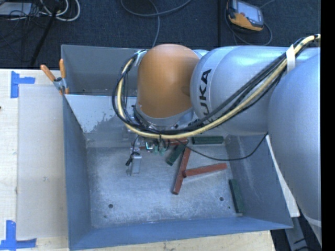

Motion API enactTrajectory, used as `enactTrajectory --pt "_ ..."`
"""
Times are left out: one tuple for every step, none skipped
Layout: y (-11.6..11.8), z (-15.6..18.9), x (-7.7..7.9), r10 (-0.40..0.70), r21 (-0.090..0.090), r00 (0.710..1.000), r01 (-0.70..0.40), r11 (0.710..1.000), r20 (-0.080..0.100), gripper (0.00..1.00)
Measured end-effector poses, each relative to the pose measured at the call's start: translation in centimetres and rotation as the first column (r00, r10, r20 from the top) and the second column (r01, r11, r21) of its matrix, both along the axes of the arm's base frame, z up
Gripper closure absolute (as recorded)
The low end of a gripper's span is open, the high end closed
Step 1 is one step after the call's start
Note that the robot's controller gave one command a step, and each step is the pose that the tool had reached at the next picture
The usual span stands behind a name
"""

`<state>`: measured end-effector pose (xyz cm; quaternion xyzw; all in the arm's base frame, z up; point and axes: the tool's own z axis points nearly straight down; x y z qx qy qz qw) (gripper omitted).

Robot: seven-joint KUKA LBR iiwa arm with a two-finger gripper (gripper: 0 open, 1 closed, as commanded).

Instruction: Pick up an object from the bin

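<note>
The arm (235,88) lettered "UKA" has its gripper (134,162), opening indiscernible, beside red-brown sticks (179,174).

One camera, fairly close, looks down into the bin (78,182) from above, slightly aslant; the gripper (135,163) sits near mid-view.

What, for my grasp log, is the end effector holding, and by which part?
Nothing that shows: the end effector hangs over bare bin floor, left of the brown sticks, apart from them.

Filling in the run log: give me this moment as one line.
arm: in grey metal bin | gripper: above bare floor | nearest: dark green block, apart to its right | pick: not yet done
</note>
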<state>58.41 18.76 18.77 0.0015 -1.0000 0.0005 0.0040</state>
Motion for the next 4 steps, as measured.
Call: enactTrajectory --pt "-12.3 -2.1 2.4 0.088 -0.003 0.996 -0.088 0.996 0.006 0.0" --pt "-17.9 -8.3 -0.6 -0.049 -0.001 0.999 0.049 0.999 0.001 0.0" --pt "-16.7 -12.0 -5.8 0.38 0.004 0.925 -0.38 0.925 0.004 0.0" --pt "-16.8 -11.8 -5.6 0.375 0.003 0.927 -0.375 0.927 0.006 1.0"
